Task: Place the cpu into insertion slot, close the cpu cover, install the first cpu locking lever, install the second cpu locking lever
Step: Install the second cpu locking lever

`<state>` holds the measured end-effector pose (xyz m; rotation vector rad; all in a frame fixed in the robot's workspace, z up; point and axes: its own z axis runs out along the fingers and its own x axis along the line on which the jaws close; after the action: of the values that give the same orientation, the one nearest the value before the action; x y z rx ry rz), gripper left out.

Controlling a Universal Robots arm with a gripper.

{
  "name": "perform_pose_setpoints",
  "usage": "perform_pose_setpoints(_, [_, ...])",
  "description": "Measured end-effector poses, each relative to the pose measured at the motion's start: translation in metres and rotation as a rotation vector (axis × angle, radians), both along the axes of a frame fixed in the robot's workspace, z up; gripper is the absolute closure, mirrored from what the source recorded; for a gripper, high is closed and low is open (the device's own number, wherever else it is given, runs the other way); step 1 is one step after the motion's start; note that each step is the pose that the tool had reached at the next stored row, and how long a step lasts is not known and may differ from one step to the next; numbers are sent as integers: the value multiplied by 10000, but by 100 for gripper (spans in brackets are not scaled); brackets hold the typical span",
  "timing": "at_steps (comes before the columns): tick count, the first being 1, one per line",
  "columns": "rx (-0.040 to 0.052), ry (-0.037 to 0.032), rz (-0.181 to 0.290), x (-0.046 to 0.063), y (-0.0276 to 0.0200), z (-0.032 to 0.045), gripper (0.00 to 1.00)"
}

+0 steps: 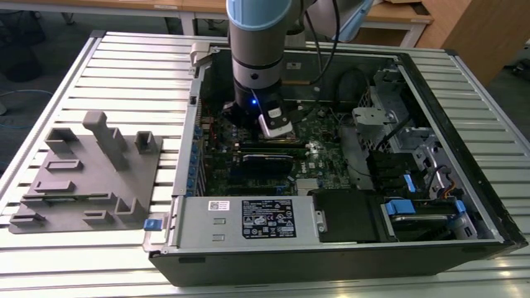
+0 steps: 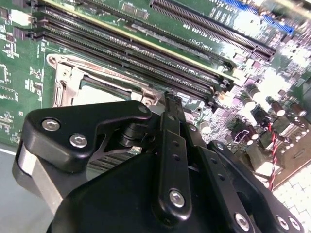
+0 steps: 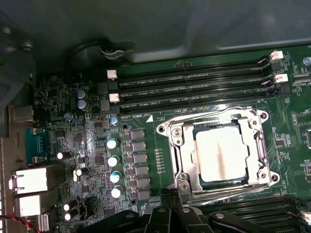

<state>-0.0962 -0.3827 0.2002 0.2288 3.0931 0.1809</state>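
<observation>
In the exterior view the open computer case [image 1: 348, 155] fills the centre and right of the frame, lying on a slatted metal table [image 1: 99, 74], with a grey fixture block [image 1: 87, 174] at the left. My arm [image 1: 258, 56] comes down from the upper middle into the case, over the green motherboard [image 1: 319, 133]. In the first wrist view the insertion slot [image 3: 218, 153] sits right of centre, the cpu cover [image 3: 181, 155] lies flat around it, and the cpu [image 3: 221, 154] rests inside, its pale top showing through the cut-out. My gripper [image 3: 167, 194] hangs at the socket's lower-left corner; its fingers look drawn together, holding nothing I can see.
</observation>
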Motion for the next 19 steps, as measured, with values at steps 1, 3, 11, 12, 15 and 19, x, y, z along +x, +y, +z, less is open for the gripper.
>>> perform_pose_setpoints(1, [42,0,-1,0,0,-2,90])
perform_pose_setpoints(3, [128,0,-1,-1,0,-8,90])
perform_pose_setpoints(11, [286,0,0,-1,0,-12,90])
perform_pose_setpoints(12, [286,0,0,-1,0,-10,90])
perform_pose_setpoints(15, [285,0,-1,-1,0,52,90])
perform_pose_setpoints(19, [286,0,-1,-1,0,210,90])
